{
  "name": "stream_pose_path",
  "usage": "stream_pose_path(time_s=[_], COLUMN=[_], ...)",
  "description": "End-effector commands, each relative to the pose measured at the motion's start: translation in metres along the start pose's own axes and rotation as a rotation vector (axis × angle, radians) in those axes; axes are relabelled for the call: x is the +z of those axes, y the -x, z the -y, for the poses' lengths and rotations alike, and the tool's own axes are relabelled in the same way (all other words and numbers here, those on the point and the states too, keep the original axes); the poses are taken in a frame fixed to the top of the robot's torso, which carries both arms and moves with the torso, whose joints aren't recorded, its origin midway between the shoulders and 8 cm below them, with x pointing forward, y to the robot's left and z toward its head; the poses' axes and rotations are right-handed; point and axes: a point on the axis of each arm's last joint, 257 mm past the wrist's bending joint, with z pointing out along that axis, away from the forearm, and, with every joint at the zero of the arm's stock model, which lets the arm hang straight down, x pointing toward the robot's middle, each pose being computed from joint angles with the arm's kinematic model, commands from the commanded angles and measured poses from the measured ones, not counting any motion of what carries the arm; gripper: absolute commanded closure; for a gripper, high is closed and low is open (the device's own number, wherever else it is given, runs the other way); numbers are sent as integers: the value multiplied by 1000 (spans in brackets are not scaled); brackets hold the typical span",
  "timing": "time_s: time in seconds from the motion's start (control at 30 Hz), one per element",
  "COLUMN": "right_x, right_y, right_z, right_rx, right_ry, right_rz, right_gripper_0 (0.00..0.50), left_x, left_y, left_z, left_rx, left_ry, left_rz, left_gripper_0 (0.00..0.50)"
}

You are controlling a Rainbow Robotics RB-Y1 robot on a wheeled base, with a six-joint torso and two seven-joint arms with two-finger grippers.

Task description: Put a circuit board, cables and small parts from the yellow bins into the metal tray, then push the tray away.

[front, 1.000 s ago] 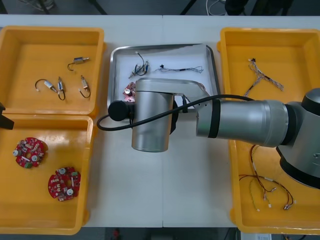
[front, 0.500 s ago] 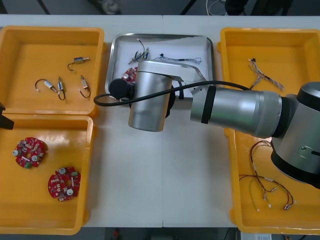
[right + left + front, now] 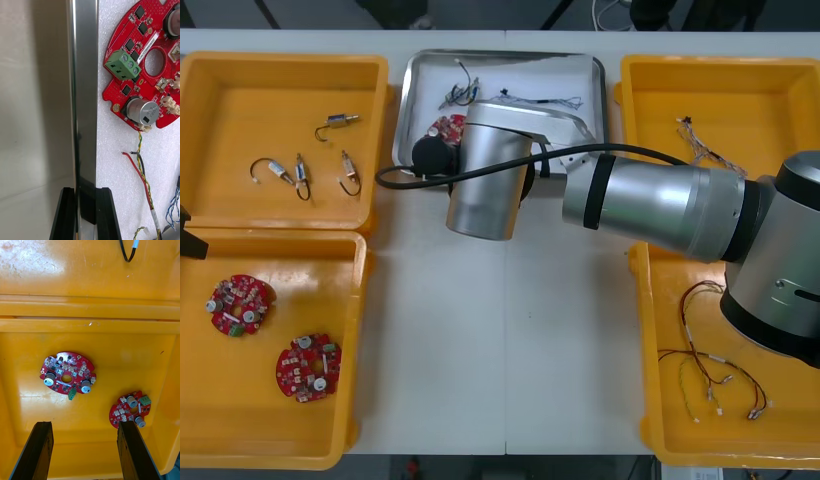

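Hovering over the near left bin (image 3: 30, 397) and its two circuit boards (image 3: 67, 371): left end effector (image 3: 84, 450), fingers spread.

Item: tray (image 3: 84, 93), at the far middle of the table (image 3: 510, 350), between the yellow bins. Right end effector (image 3: 85, 195) is clamped on its near rim, one finger outside, one inside.

Handling, judged: stiff, light, smooth-bottomed, likely to slide readily. Hold by the rim and push squarely, or it may swivel.

Appearance: shiny folded metal edge, white inside. Beyond the rim lie a red circuit board (image 3: 146, 75) and red-and-yellow cables (image 3: 140, 172).
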Motion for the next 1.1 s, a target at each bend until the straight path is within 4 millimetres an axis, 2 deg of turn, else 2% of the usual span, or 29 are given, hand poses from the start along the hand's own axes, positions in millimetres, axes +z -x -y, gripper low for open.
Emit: stream_pose_path(time_s=[0.03,0.17,0.3,0.6,0.63,0.67,0.7,0.73,0.77,0.87,1.0,1.1], right_x=[-19,-10,-11,-5,-6,-5,-5,-6,-7,-12,-29,-46], right_y=[31,27,31,27,27,27,27,28,30,34,40,36], right_z=[46,58,66,76,77,76,76,76,73,63,48,27], right_rx=[-29,-23,1,-5,-8,-7,-9,-7,-2,47,105,138], right_ry=[-97,-122,-128,-152,-155,-152,-153,-152,-139,-76,9,72], right_rz=[65,72,94,97,97,97,97,98,105,119,126,105], right_gripper_0=[500,500,500,500,301,219,219,48,0,0,0,0], left_x=[-17,-17,-17,-17,-17,-17,-17,-17,-17,-17,-17,-17], left_y=[2,2,2,2,2,2,2,2,2,2,2,2], left_z=[-15,-15,-15,-15,-15,-15,-15,-15,-15,-15,-15,-15], left_rx=[81,81,81,81,81,81,81,81,81,81,81,81], left_ry=[50,50,50,50,50,50,50,50,50,50,50,50], left_rz=[23,23,23,23,23,23,23,23,23,23,23,23], left_gripper_0=[0,0,0,0,0,0,0,0,0,0,0,0])
